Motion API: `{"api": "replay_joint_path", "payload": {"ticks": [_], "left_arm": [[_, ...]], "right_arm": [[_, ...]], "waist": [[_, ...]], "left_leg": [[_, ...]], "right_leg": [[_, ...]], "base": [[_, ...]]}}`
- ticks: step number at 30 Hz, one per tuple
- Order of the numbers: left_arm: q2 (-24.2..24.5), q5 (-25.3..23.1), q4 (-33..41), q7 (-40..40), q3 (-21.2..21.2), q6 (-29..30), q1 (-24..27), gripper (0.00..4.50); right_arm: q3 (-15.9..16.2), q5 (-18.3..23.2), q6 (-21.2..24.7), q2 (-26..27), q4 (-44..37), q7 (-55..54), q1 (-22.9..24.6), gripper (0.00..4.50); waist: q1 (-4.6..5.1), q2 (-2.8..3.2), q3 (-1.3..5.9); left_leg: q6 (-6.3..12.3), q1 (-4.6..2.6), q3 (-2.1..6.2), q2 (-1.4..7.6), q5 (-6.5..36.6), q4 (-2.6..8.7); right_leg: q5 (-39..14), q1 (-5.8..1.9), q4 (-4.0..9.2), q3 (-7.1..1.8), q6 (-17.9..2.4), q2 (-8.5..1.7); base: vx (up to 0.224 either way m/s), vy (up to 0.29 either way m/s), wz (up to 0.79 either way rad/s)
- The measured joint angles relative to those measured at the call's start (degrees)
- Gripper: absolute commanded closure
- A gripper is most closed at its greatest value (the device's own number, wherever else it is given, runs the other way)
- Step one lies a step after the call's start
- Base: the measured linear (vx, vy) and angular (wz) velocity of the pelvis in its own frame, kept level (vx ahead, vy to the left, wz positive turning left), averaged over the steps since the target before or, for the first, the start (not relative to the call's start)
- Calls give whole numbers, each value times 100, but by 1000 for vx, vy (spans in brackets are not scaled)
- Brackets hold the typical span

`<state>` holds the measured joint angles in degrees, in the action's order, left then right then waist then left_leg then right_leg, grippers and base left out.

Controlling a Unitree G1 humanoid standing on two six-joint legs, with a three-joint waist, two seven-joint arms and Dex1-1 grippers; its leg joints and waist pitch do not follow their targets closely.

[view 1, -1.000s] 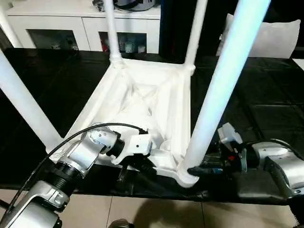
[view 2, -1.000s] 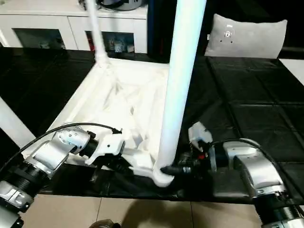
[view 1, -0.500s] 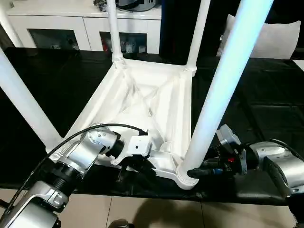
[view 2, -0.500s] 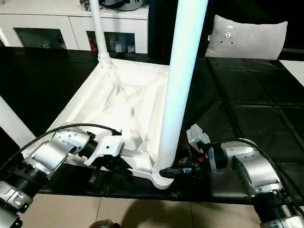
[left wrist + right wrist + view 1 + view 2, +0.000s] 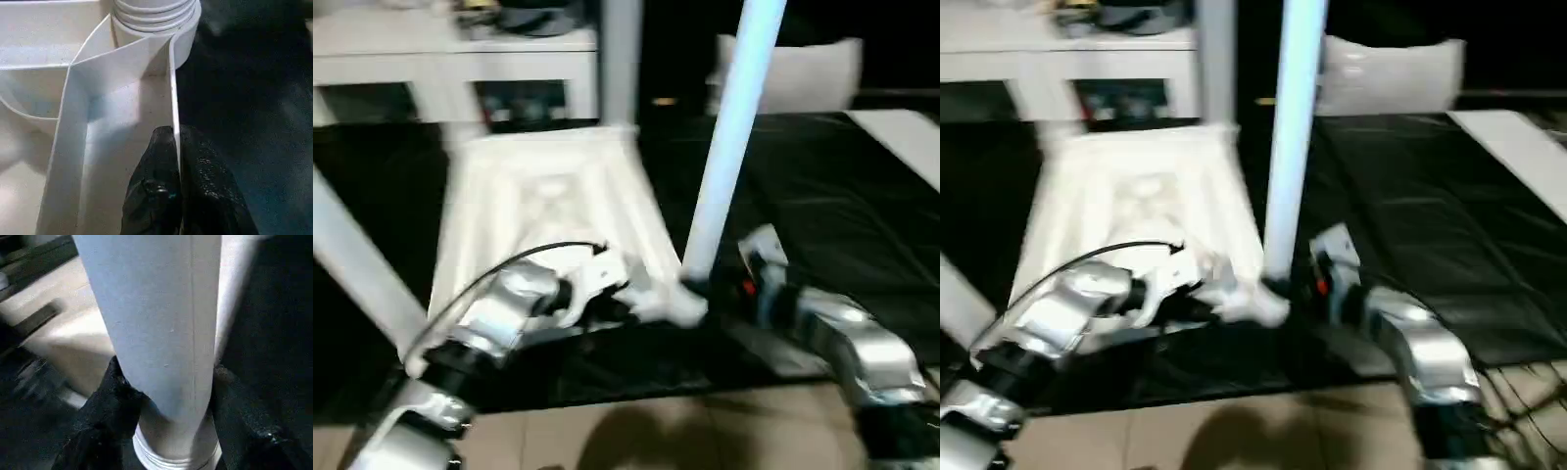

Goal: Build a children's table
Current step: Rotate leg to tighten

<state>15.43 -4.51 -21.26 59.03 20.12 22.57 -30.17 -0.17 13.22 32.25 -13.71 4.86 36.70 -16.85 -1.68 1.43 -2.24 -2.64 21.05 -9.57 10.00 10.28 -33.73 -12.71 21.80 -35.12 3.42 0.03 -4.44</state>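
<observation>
Surface: black sheet (image 5: 862, 196) under the work, pale floor tiles (image 5: 1263, 431) along its near edge.
Tabletop: white tabletop (image 5: 543, 201) lies upside down on the black sheet, ribbed underside up, left of centre in the head views.
Legs: near-right leg (image 5: 729, 137) stands upright in its corner socket (image 5: 156, 22); another leg (image 5: 357, 264) rises at about 9 o'clock from the tabletop's near-left corner; a far leg (image 5: 619, 59) stands at roughly 12 o'clock.
Background: white cabinet (image 5: 460, 59) at 11 o'clock, pale cushion (image 5: 793, 73) at 1 o'clock.
Left pincer: left pincer (image 5: 175, 142) is closed, its two black fingers (image 5: 156, 166) pinched on the thin rim wall of the tabletop, just beside the near-right socket.
Right pincer: right pincer (image 5: 164, 382) straddles the base of the near-right leg, one black finger (image 5: 112, 396) on each side, both against the tube just above its flared end; gripping the leg.
</observation>
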Motion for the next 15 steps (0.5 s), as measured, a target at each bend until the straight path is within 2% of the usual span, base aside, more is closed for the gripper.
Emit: {"api": "replay_joint_path", "payload": {"ticks": [1, 2, 4, 6, 9, 12, 13, 15], "left_arm": [[-96, -13, 0, -154, -36, 94, -4, 450], [-131, -19, 0, -209, -47, 121, -5, 450], [-197, -25, 3, -306, -84, 157, -6, 450], [-259, -21, 48, -289, -31, 165, -6, 450], [-203, -7, 197, -168, 59, 146, 6, 450], [-88, 46, 276, 16, 120, 43, 26, 450], [-13, 44, 273, 81, 129, -32, 27, 450], [75, 46, 267, 236, 178, -198, 30, 450]], "right_arm": [[-18, -21, -86, 134, 35, -213, -2, 251], [-23, -37, -147, 164, 53, -274, -1, 217], [-45, -54, -338, 245, 117, -411, 14, 184], [-78, -54, -384, 298, 212, -513, 22, 174], [-111, -25, -392, 228, 69, -373, 119, 141], [-46, 36, -405, 51, -23, -84, 159, 128], [12, 66, -459, -84, -32, 94, 173, 106], [72, 101, -586, -401, -39, 493, 247, 93]], "waist": [[3, 1, 1], [3, 1, 1], [-7, -1, -1], [-42, 3, -3], [-152, 4, -4], [-221, 18, -5], [-257, 27, -7], [-335, 35, -11]], "left_leg": [[0, -1, 1, 0, 0, 1], [0, -6, 1, 0, 0, 1], [0, -2, -9, 0, 0, 0], [0, 4, -13, -2, 0, 1], [-1, 9, -21, -3, 2, 21], [-8, 16, -22, -3, 6, 48], [-9, 19, -21, -1, 6, 52], [-9, 21, -20, -1, 6, 54]], "right_leg": [[5, 2, 7, 3, -6, -1], [6, 2, 7, 3, -8, -1], [50, 8, 15, -1, -22, -4], [69, 9, 16, -3, -22, -8], [110, 12, 19, -9, -46, -8], [94, 22, 20, 0, -43, -7], [91, 24, 21, 7, -45, -7], [88, 25, 23, 8, -46, -7]], "base": [[0, 0, 0], [0, 0, 0], [0, 0, 0], [0, 0, 0], [0, 0, 0], [35, -9, 1], [0, 0, 0], [0, 0, 0]]}}
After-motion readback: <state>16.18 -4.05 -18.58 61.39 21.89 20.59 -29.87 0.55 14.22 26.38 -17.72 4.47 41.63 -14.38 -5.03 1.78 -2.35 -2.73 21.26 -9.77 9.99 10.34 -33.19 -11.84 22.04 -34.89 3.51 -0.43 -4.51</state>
